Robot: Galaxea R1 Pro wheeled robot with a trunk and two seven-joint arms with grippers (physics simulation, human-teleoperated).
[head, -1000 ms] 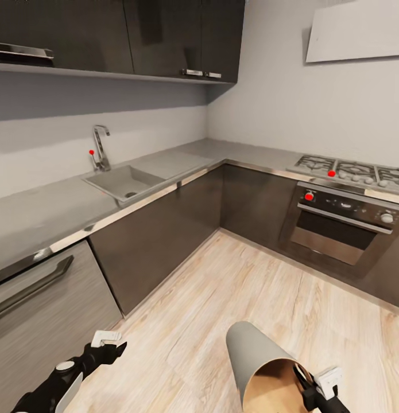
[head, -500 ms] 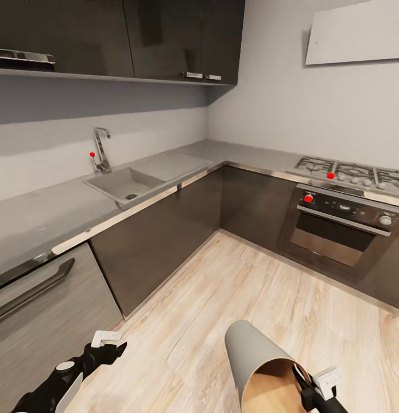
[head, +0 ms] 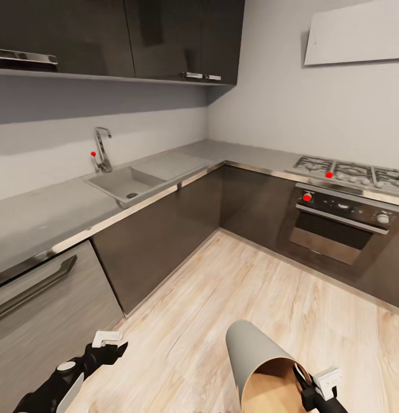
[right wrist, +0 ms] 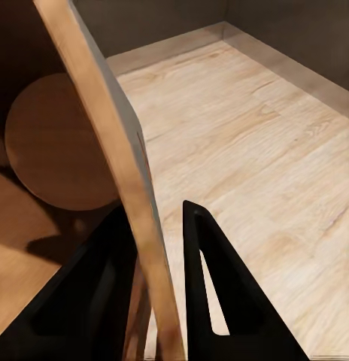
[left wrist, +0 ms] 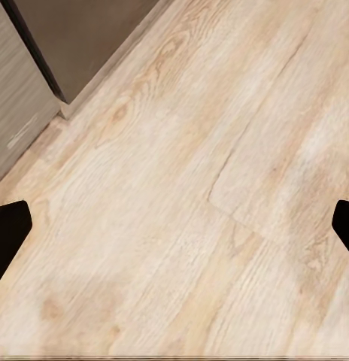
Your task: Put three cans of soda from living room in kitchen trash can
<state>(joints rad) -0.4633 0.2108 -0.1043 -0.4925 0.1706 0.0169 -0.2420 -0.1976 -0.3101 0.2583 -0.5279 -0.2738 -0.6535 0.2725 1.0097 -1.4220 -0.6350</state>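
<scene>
The tash can (head: 254, 358) is held tilted at the near right of the head view, above the wood floor (head: 233, 310), its grey closed end up and toward the far left, its brown open mouth facing near and right. The right gripper (head: 307, 383) is clamped on its rim: in the right wrist view the thin brown wall (right wrist: 118, 165) runs between the two dark fingers (right wrist: 212, 286), one finger inside the can and one outside, jaws closed to the wall's thickness. That same view looks down the inside to the round brown bottom (right wrist: 58, 143), and no cans can be seen in the part of the interior that shows.

The left gripper (head: 110, 344) hangs at the near left, above the floor, well apart from the can. Its jaws stand wide apart, the two fingertips (left wrist: 9, 229) at opposite edges of the left wrist view with bare floor planks between them, holding nothing.

Beyond lies the kitchen: a grey countertop (head: 44, 215) running along the left wall and around the far corner, with a sink (head: 121, 183) and tap (head: 100, 148) set in it, dark cabinets (head: 165, 235) under it, a gas hob (head: 348, 171) and oven (head: 337, 226) at the right.
</scene>
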